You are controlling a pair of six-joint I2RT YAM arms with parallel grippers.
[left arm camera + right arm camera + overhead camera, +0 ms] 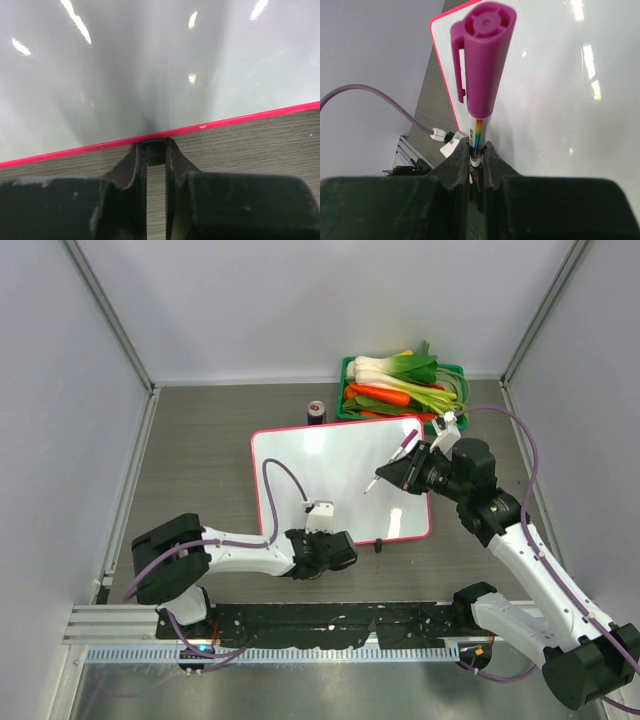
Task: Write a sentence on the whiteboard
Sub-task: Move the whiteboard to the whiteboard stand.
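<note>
Overhead view: the whiteboard (330,465) lies flat mid-table, long side running left to right, and I see no sentence on its face. My right gripper (405,468) hangs over its right half, clenched on the marker (372,483). The marker's long axis slants from far-right to near-left, and the near-left end points at the board's middle. Whether that end touches the surface I cannot tell. My left gripper (312,535) sits at the board's near edge, left of centre, so the right arm is the one placed to write.

Left wrist view: my fingers (137,160) stand almost together either side of a small black foot (155,151) at the pink frame, pinching it as far as I can judge. Only a glare-streaked, bare strip of board shows.

Right wrist view: the jaws grasp the marker low on its barrel. A purple cap (482,60) sits on the end away from me, with the board behind it to the right. The other end is hidden below my fingers, so I cannot say whether the writing tip is bare.
</note>
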